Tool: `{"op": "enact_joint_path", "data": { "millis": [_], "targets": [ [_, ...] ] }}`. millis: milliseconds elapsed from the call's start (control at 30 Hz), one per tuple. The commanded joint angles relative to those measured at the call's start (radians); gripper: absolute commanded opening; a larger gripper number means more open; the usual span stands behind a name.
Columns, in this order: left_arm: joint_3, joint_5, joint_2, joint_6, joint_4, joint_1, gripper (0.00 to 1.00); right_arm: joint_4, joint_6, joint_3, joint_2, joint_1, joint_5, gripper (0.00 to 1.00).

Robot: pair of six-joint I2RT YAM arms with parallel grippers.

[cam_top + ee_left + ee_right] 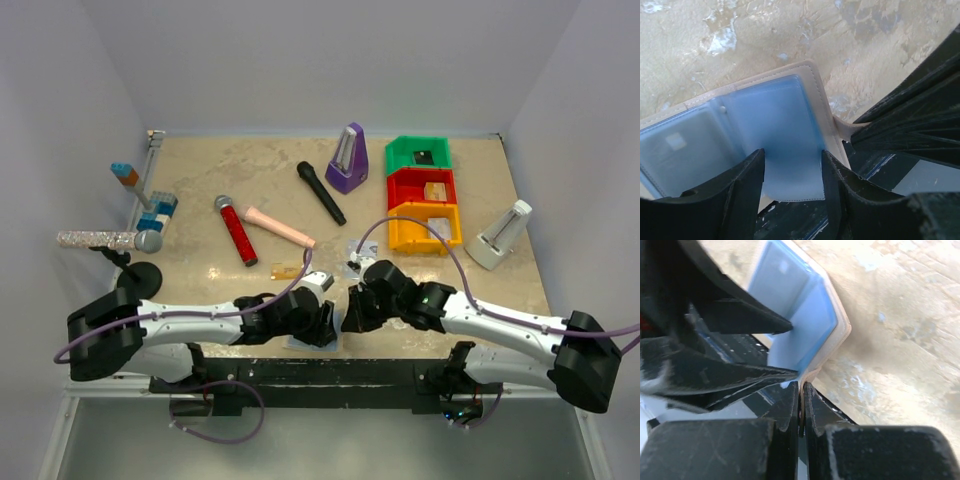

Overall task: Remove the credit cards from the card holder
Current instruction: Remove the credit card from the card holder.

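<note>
A beige marbled table [230,170] carries a purple metronome [347,158], black microphone [321,192], red microphone [236,229] and pink tube [279,226]. Green [419,153], red [424,186] and orange bins [426,226] line its right side. An orange-tan card [288,270] lies near the centre, and the card holder [775,130] sits open at the near edge.

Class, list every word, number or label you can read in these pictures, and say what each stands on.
No text can be read.
Card holder: the blue pockets show one pale patch, no legible lettering.
Orange-tan card: too small to read any print.
</note>
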Motion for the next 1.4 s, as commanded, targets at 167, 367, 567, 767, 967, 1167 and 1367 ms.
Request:
{"op": "enact_joint_path", "data": {
  "millis": [167,367,567,767,967,1167,1367],
  "targets": [
    [0.034,0.011,-0.037,0.026,0.057,-0.005,0.57,-0.043,0.076,-0.047,0.018,0.005,0.09,0.0],
    [-0.039,-0.089,-0.182,-0.014,0.005,-0.002,0.61,-0.027,0.085,-0.064,0.02,0.005,0.094,0.0],
    [-0.072,-0.21,-0.256,-0.074,-0.127,0.003,0.64,-0.004,0.085,-0.073,0.032,0.005,0.085,0.0],
    [-0.075,-0.236,-0.21,-0.124,-0.191,0.003,0.66,0.014,0.086,-0.078,0.043,0.005,0.076,0.0],
    [-0.081,-0.255,-0.195,-0.149,-0.218,0.003,0.66,0.025,0.086,-0.082,0.046,0.005,0.071,0.0],
    [-0.087,-0.221,-0.178,-0.14,-0.185,0.003,0.66,0.028,0.085,-0.079,0.052,0.005,0.067,0.0],
    [-0.09,-0.201,-0.152,-0.137,-0.164,0.003,0.66,0.031,0.082,-0.076,0.057,0.005,0.064,0.0]
  ]
}}
